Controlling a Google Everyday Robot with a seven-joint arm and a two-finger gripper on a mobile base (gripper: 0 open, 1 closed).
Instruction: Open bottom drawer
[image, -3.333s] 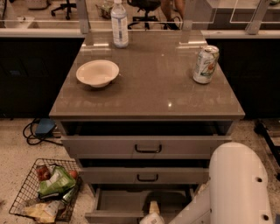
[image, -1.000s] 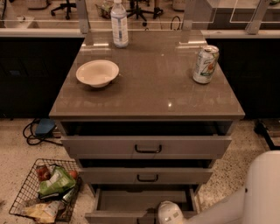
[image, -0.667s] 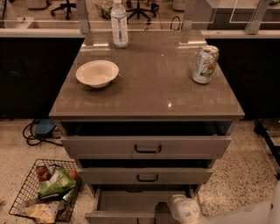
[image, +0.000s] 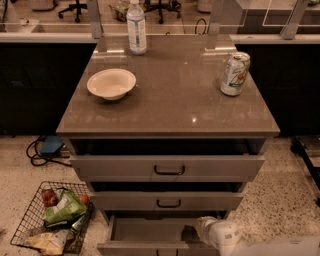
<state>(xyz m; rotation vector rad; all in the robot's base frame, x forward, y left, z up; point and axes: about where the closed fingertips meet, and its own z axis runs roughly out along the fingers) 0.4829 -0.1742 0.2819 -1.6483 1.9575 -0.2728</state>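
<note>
3 light-grey drawers sit stacked in the cabinet in front of you, and the bottom drawer is the 1 that matters. It lies lowest, at the foot of the frame, and it stands well out from the cabinet, far enough that its plain grey tray shows from above. Its front is cut by the bottom edge of the view, so you can barely see the handle.

Your gripper is low at the right side of that drawer, just beside the tray's right end, with the white arm running off to the lower right. That low, sideways reach fits a pull on something near the floor. The gripper is closed, but I cannot tell whether it touches the drawer.

The top drawer and the middle drawer each show a dark gap above their fronts, so they form steps, with the bottom 1 furthest out. Judged from this, the opening looks mostly done.

On top, 1 bowl, 1 bottle and 1 can stand well apart. The wire basket on the floor to the left sits near the drawer's corner; mind it.
</note>
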